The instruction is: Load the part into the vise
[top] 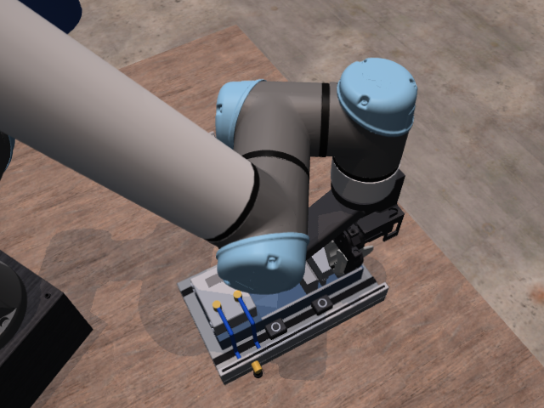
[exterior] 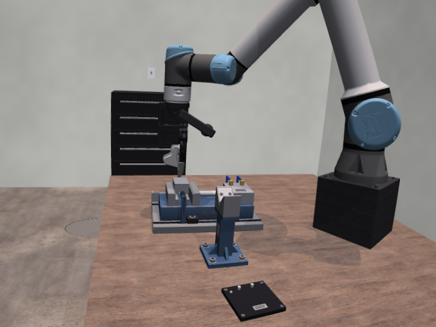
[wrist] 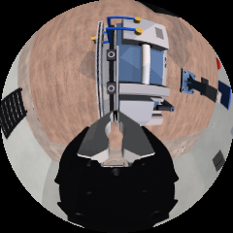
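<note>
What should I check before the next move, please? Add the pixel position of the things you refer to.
1. Part point(top: 321, 258) point(exterior: 180, 182) point(wrist: 136, 111) between the vise's jaws: ok.
2. Infeed plate point(exterior: 253, 299) and V-block point(exterior: 229, 207) point(wrist: 218, 97) bare: ok.
3. Gripper point(top: 340, 269) point(exterior: 180, 174) point(wrist: 115, 111) jaws shut, nothing held: ok.
4. Slot facing down: cannot tell, underside hidden.
5. Long side tight on the fixed jaw, end tight on the work stop: cannot tell, contacts not clear.
6. Gripper jaws clear of the part: cannot tell; the tips are close to it.
</note>
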You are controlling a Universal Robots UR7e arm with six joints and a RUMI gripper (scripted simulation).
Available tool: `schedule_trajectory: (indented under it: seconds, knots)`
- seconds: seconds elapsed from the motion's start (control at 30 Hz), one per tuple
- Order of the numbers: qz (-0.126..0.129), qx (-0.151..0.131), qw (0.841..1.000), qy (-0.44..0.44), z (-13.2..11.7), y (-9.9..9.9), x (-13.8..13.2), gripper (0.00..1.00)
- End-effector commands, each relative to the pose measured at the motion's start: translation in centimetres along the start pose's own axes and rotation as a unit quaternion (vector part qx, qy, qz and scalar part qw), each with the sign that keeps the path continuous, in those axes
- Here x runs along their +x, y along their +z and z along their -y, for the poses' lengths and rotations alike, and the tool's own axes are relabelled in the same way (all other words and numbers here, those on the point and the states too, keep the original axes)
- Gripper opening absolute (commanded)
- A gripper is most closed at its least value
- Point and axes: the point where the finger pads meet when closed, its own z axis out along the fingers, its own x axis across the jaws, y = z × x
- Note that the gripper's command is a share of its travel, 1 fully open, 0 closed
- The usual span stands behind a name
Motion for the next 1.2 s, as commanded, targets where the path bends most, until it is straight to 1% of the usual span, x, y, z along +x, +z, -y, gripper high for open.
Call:
schedule_trajectory:
  seconds: [0.0,1.17]
  knots:
    - [0.000,-0.001,1.000,0.000,-0.04,-0.05,0.09,0.00]
    - [0.000,-0.001,1.000,0.000,-0.04,-0.05,1.04,0.00]
